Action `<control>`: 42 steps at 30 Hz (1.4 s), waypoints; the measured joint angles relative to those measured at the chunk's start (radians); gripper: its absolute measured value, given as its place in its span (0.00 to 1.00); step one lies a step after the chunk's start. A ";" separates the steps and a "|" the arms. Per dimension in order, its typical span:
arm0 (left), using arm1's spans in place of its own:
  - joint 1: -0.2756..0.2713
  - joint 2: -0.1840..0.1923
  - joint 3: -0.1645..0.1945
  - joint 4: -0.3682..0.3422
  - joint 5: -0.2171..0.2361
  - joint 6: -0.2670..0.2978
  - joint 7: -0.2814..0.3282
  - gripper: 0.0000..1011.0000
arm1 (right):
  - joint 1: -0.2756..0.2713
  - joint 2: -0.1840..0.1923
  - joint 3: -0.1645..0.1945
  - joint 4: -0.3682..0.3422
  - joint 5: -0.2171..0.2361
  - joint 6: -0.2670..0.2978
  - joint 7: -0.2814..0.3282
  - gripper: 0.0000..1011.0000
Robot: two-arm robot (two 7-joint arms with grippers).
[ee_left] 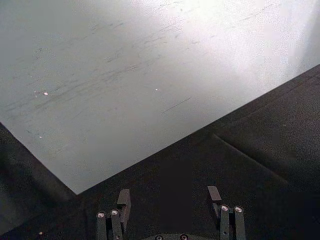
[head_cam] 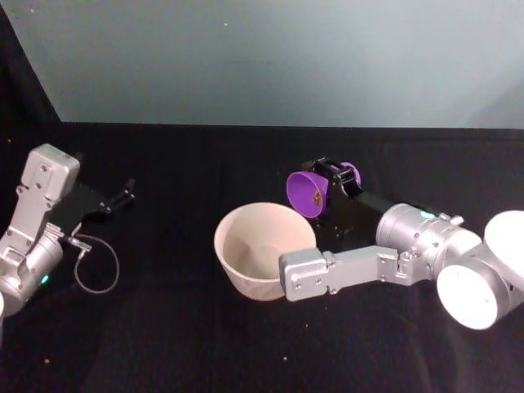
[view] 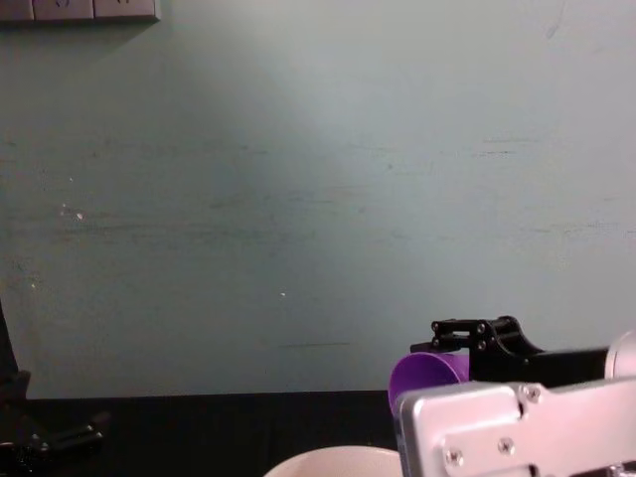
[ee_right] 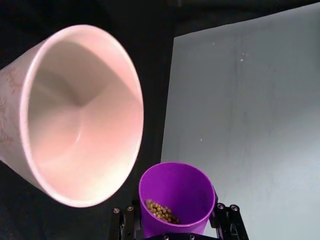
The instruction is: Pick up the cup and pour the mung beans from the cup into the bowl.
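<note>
Beside bowl rim: right gripper grasps tilted cup, mung beans inside; left gripper idle, jaws apart.

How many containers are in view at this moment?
2. The bowl stands on the black table; the cup, tilted toward it, is held raised in the right gripper beside its far right rim. Nothing suggests a hidden one.

Your left arm and right arm were silver-grey with chunky round joints, thin cable looped off the left. Left gripper and right gripper were black, with shiny little screws.
</note>
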 joint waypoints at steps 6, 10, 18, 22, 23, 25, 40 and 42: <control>0.000 0.000 0.000 0.000 0.000 0.000 0.000 0.99 | 0.000 0.002 -0.015 0.005 -0.055 -0.014 -0.010 0.74; 0.000 0.000 0.000 0.000 0.000 0.000 0.000 0.99 | 0.000 0.006 -0.024 0.003 -0.103 -0.021 -0.017 0.74; 0.000 0.000 0.000 0.000 0.000 0.000 0.000 0.99 | -0.005 0.012 -0.033 -0.010 -0.188 -0.013 -0.030 0.74; 0.000 0.000 0.000 0.000 0.000 0.000 0.000 0.99 | -0.007 0.012 -0.038 -0.015 -0.221 -0.010 -0.030 0.74; 0.000 0.000 0.000 0.000 0.000 0.000 0.000 0.99 | -0.008 0.011 -0.040 -0.015 -0.228 -0.010 -0.029 0.74; 0.000 0.000 0.000 0.000 0.000 0.000 0.000 0.99 | -0.009 0.009 -0.045 -0.016 -0.249 -0.008 -0.029 0.74; 0.000 0.000 0.000 0.000 0.000 0.000 0.000 0.99 | -0.021 -0.010 -0.052 -0.013 -0.353 -0.002 -0.045 0.74; 0.000 0.000 0.000 0.000 0.000 0.000 0.000 0.99 | -0.022 -0.011 -0.054 -0.013 -0.372 0.000 -0.046 0.74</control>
